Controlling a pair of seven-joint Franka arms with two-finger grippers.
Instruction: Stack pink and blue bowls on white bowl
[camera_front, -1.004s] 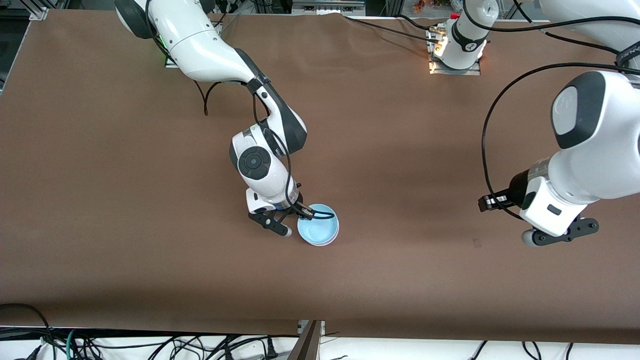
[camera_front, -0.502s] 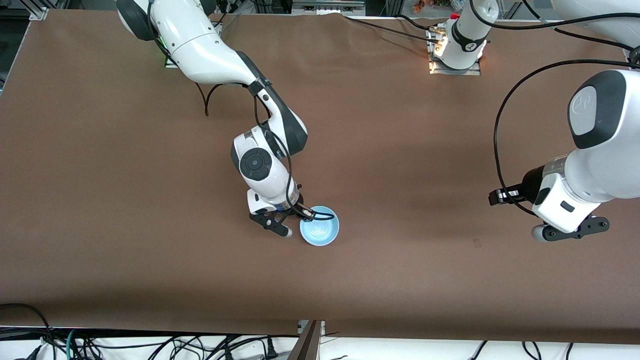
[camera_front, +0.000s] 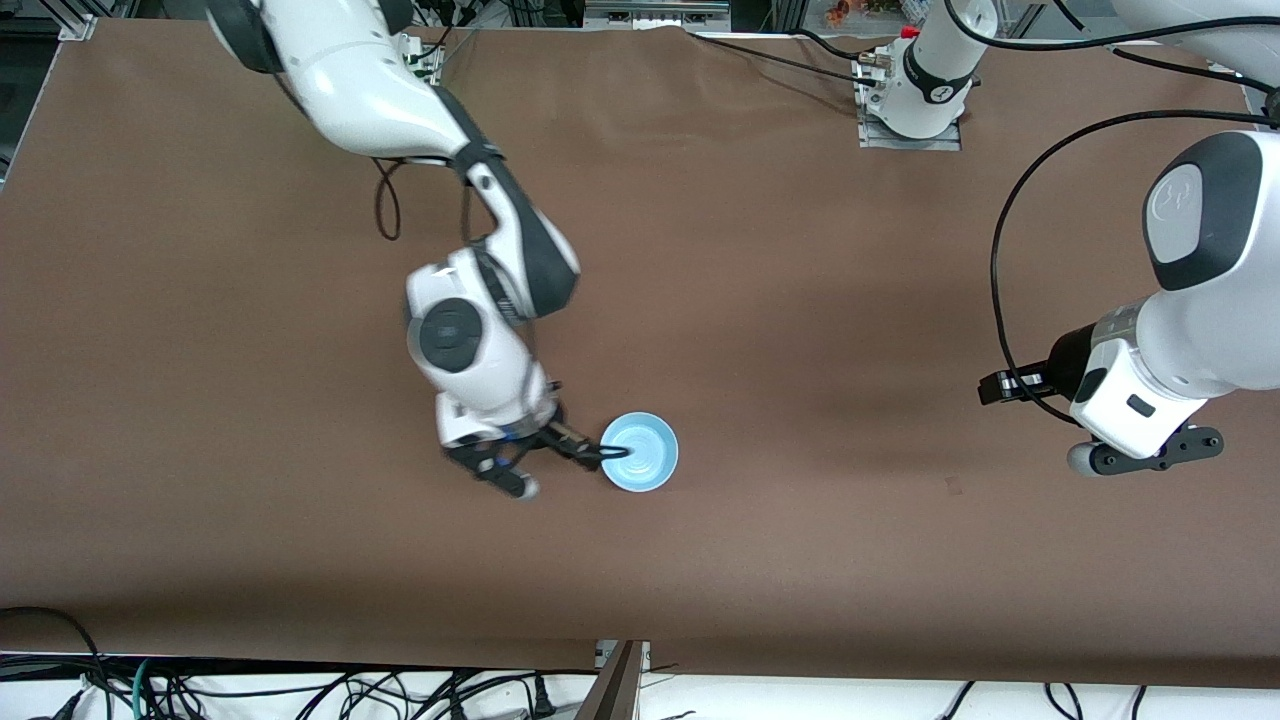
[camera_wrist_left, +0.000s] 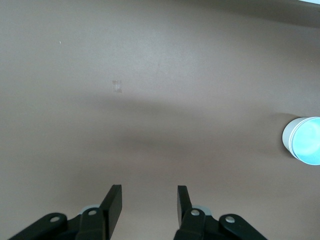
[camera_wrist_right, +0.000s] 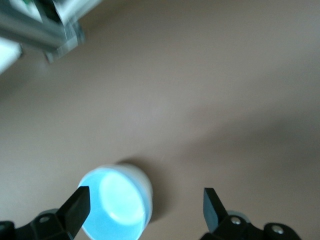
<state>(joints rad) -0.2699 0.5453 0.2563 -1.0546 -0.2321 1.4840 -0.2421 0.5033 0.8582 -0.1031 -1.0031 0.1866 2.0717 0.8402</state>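
The light blue bowl (camera_front: 640, 452) sits on the brown table, nested on top of a stack. A white outer wall (camera_wrist_right: 146, 192) shows beneath it in the right wrist view, and the stack also shows in the left wrist view (camera_wrist_left: 305, 141). The pink bowl is hidden. My right gripper (camera_front: 555, 470) is open and empty just beside the stack, toward the right arm's end; in its wrist view (camera_wrist_right: 146, 200) one finger overlaps the blue bowl's rim. My left gripper (camera_front: 1140, 455) is open and empty over bare table at the left arm's end, as its wrist view (camera_wrist_left: 148, 197) shows.
The brown table (camera_front: 800, 300) is bare around the stack. The left arm's base (camera_front: 915, 90) stands at the table's edge farthest from the front camera. Cables hang below the nearest edge.
My right gripper has drawn away from the blue bowl toward the right arm's end. The blue bowl has settled level on the stack. My left gripper has shifted slightly toward its end of the table.
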